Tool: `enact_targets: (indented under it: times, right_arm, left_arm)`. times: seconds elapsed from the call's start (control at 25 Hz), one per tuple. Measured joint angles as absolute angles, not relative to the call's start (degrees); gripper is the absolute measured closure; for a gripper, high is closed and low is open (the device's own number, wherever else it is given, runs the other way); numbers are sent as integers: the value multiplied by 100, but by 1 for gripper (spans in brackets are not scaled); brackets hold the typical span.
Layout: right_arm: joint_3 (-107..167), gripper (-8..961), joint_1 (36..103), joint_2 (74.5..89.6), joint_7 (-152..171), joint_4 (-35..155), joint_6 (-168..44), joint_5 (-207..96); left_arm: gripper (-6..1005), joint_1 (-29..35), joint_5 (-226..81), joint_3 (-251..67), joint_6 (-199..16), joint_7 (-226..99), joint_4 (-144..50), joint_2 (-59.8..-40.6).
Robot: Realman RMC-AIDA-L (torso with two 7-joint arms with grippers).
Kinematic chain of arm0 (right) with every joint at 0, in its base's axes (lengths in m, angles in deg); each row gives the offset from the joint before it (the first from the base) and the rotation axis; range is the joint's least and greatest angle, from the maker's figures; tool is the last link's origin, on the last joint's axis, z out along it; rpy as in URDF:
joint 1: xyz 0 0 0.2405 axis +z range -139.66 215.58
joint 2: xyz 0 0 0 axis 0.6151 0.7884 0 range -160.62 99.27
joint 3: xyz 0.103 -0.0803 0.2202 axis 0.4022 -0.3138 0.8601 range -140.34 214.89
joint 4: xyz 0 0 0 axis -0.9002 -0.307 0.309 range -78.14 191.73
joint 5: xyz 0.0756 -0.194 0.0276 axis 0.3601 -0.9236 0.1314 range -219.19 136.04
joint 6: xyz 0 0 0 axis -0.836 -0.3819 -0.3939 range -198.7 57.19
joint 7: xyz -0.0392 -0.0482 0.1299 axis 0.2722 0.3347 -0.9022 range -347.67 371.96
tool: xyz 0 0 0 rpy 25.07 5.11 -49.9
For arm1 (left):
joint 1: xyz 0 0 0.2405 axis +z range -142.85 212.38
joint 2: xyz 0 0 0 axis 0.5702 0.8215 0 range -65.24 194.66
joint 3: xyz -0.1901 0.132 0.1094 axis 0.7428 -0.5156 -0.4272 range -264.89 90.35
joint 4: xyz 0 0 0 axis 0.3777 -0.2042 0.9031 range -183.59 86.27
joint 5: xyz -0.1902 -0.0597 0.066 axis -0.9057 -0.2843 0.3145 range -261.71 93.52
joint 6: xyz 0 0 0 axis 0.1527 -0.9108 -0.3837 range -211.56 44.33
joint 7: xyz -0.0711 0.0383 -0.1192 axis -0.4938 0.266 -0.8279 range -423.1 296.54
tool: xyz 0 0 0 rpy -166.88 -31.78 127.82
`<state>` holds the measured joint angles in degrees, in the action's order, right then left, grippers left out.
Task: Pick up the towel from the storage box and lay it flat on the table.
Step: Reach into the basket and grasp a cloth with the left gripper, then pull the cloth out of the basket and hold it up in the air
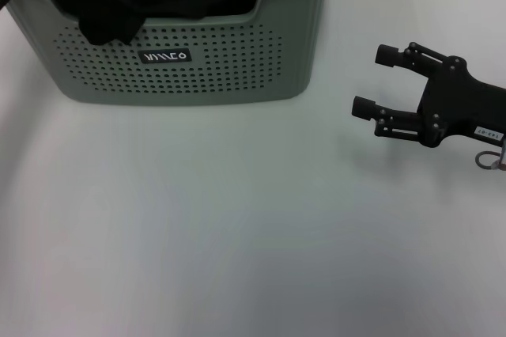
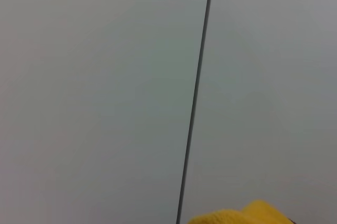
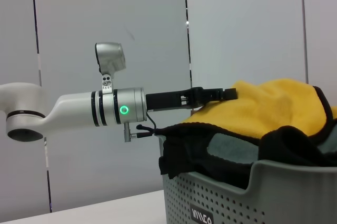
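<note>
Towel [image 3: 274, 105]: yellow fleece with black binding, heaped at the top of the box [image 1: 190, 68], standing above the rim. It sits over a black cloth [image 3: 205, 153] and a teal-grey cloth [image 3: 234, 150]; the black cloth spills over the dipped front rim beside the label.

Handling, by judgement: the towel is light, soft and limp, with no stiffness to hold its shape. It will sag and fold when lifted, and the fleece may drag the cloths beneath it. The raised yellow crest or a bound edge is the sound place to take hold, well clear of the black cloth. A pinch taken too deep risks catching two layers.

Left gripper [image 3: 229, 94]: at the towel's crest, reaching in level over the box from the near left side. Its tip meets the yellow fleece; whether the fingers have closed on it cannot be told. The left wrist view shows only a yellow fold at the frame edge against a grey wall.

Right gripper [image 1: 371, 84]: idle over the desk [image 1: 237, 234], well apart from the box on the robot's right, fingers spread and holding nothing.

Status: towel not yet out of the box; nothing laid on the desk.
</note>
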<state>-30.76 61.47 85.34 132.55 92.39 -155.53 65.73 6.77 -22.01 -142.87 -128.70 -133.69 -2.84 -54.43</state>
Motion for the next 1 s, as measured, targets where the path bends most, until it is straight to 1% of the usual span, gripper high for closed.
enact_targets:
  times: [0.12,0.32,0.56,0.64,0.76,0.84,0.88,0.92,1.0]
  right_arm:
    - [-3077,82,6137,8534,13255,9239,-15556,6575]
    - [-3092,82,6126,8534,13255,9239,-15557,6575]
    - [-3082,82,6116,8535,13266,9230,-15557,6583]
    - [-3088,82,6116,8539,13293,9229,-15557,6587]
    - [-3093,82,6116,8542,13311,9202,-15573,6610]
    - [-3093,82,6116,8543,13333,9171,-15606,6631]
    - [-3093,82,6115,8543,13349,9160,-15619,6635]
    - [-3093,82,6116,8543,13368,9159,-15628,6635]
    - [-3094,82,6116,8545,13404,9157,-15636,6636]
  left_arm:
    - [621,686,-2242,-14229,-12897,-13354,-286,-5466]
    - [842,692,-2245,-14213,-12974,-13384,-295,-5472]
    - [1000,721,-2316,-14209,-13328,-13280,-296,-5486]
    - [1000,765,-2439,-14204,-13534,-13272,-295,-5487]
    - [999,927,-2950,-14109,-14448,-13269,-294,-5489]
    - [999,1124,-3518,-14029,-15528,-13309,-297,-5490]
    - [999,1310,-3964,-14008,-16393,-13408,-308,-5489]
    - [999,1310,-3964,-14008,-16393,-13408,-308,-5489]
    - [999,1506,-4386,-14003,-17213,-13665,-394,-5468]
